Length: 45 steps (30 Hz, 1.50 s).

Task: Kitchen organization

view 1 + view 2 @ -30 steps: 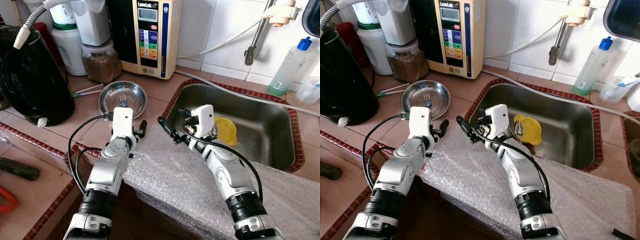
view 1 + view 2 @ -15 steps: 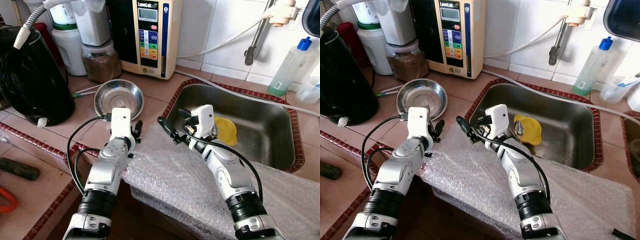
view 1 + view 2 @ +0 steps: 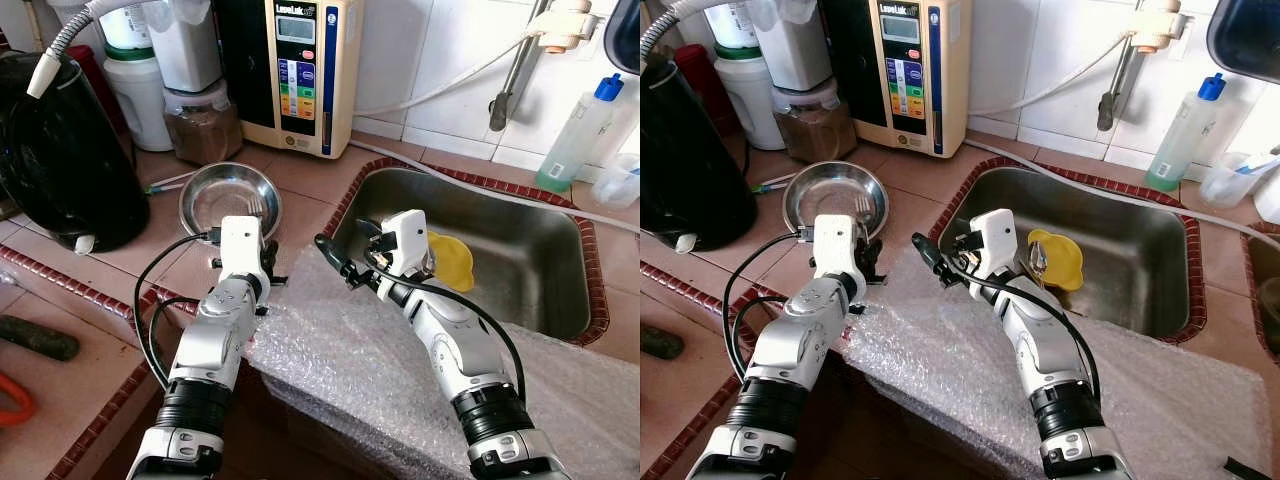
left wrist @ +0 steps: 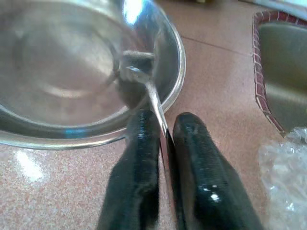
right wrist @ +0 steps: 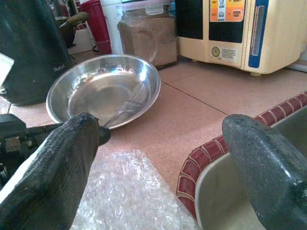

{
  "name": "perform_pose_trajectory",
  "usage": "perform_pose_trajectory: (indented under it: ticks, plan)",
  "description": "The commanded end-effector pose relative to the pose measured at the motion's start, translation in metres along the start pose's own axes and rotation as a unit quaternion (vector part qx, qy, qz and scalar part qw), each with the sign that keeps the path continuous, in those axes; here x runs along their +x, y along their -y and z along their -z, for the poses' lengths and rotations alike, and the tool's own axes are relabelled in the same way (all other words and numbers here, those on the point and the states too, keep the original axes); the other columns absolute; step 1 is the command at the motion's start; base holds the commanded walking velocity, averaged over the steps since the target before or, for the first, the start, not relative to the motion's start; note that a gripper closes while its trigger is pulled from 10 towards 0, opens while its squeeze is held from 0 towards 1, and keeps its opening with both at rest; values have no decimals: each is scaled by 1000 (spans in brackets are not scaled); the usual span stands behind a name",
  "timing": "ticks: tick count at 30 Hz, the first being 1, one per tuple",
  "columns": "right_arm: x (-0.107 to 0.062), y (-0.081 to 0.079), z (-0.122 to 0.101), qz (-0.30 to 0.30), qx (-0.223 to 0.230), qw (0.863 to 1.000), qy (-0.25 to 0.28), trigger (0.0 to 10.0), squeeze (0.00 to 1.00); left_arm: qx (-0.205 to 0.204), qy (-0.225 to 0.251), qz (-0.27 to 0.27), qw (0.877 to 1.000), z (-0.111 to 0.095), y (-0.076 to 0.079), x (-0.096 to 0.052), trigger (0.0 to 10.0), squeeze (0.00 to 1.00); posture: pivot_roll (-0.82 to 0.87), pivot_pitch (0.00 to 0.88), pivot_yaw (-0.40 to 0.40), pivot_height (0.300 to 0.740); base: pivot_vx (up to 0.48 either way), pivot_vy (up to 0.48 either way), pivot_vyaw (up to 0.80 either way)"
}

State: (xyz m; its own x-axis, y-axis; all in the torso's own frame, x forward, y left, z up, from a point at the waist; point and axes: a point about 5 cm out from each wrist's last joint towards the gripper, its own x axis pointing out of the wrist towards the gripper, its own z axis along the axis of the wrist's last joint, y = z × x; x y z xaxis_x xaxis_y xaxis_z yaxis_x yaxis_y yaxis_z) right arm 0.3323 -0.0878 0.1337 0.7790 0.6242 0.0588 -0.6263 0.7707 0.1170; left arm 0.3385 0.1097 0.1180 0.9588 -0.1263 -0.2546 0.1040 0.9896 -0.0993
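A round steel bowl (image 3: 225, 195) sits on the tiled counter left of the sink (image 3: 590, 300). My left gripper (image 4: 165, 139) is shut on the handle of a metal fork (image 4: 148, 91), whose tines rest inside the bowl (image 4: 72, 72). It hovers just in front of the bowl's near rim. My right gripper (image 3: 350, 250) stands open over the sink's left rim, above a sheet of bubble wrap (image 3: 350, 350), with nothing between its fingers. A yellow item (image 3: 452, 258) lies in the sink behind it.
A black kettle (image 3: 60, 150) stands at the far left. A jar of brown powder (image 3: 203, 125) and a cream water machine (image 3: 300, 70) line the back wall. A blue-capped bottle (image 3: 580, 130) stands right of the tap. Thin sticks (image 3: 175, 182) lie beside the bowl.
My left gripper has hardly moved, and the bowl has slid a little to the left. The right arm has stayed put.
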Motion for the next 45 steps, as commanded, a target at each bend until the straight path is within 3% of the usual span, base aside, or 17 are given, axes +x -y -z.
perform_pose_trajectory:
  ticks: [1,10,14,20,26,33,34,39,40,42,43,45]
  plan:
    - [2,-2,-5,-9,-7,1000,5,10000,824,-7,16,-3,1000,-5,1,-1,0,0,31,0,31,740,0,0,0]
    - [1,-1,-6,-6,-8,1000,5,10000,824,-11,32,2,999,-7,4,-2,0,0,28,0,29,740,0,0,0]
    - [1,0,-7,-3,-9,1000,6,10000,827,-15,52,2,999,-11,5,-2,0,0,27,0,27,740,0,0,0]
    - [2,2,-9,8,-10,1000,14,10000,824,-5,117,9,993,-28,8,-5,0,0,28,0,27,740,0,0,0]
    - [3,3,-9,11,-8,1000,17,10000,824,-11,125,11,992,-29,9,-5,0,0,30,0,26,740,0,0,0]
    - [3,4,-9,16,-8,1000,17,10000,824,35,135,36,990,-30,12,-6,0,0,33,0,27,740,0,0,0]
    - [3,4,-9,17,-7,1000,18,10000,816,56,133,45,989,-27,10,-8,10000,0,36,0,26,740,0,0,0]
    - [4,4,-8,19,-6,1000,18,10000,812,81,123,38,988,-21,1,-10,10000,0,44,0,24,740,0,0,0]
    - [4,4,-9,19,-6,1000,18,10000,804,100,130,47,985,-23,1,-11,10000,820,46,0,22,740,0,0,0]
    - [5,4,-9,20,-5,1000,19,10000,804,111,135,53,983,-23,2,-11,10000,820,46,0,22,740,0,0,0]
    - [5,4,-9,20,-6,1000,19,10000,792,115,142,67,981,-25,6,-12,10000,1000,46,0,18,740,0,0,0]
    - [5,5,-10,22,-7,1000,19,10000,792,112,152,99,977,-28,15,-13,10000,1000,46,0,17,740,0,0,0]
